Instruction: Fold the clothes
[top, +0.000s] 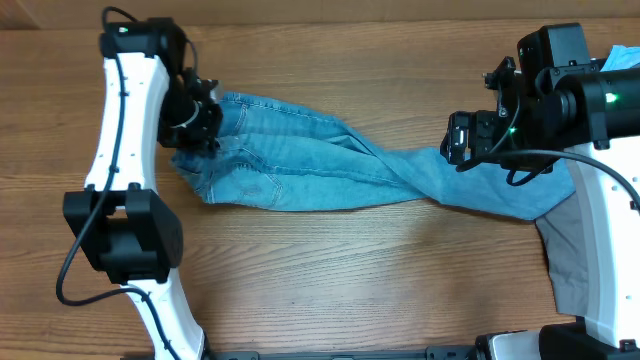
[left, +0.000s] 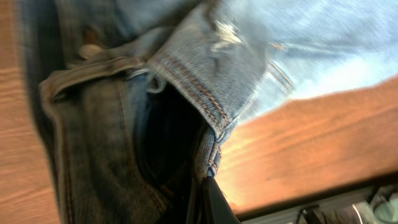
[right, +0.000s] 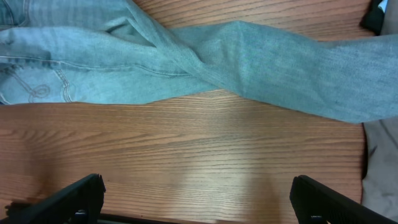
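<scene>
Well, the long light-blue denim jeans (top: 300, 165) lie twisted across the wooden table (top: 350, 290). My left gripper (top: 203, 128) pinches their waistband (left: 93, 71); my right gripper (top: 462, 138) hangs wide apart above the leg end. Denim looks heavy and limp, so I'd grip the thick seams.

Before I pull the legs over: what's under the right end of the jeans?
A grey garment shows from beneath the jeans at their leg end. How far it runs underneath is covered by the denim.
</scene>
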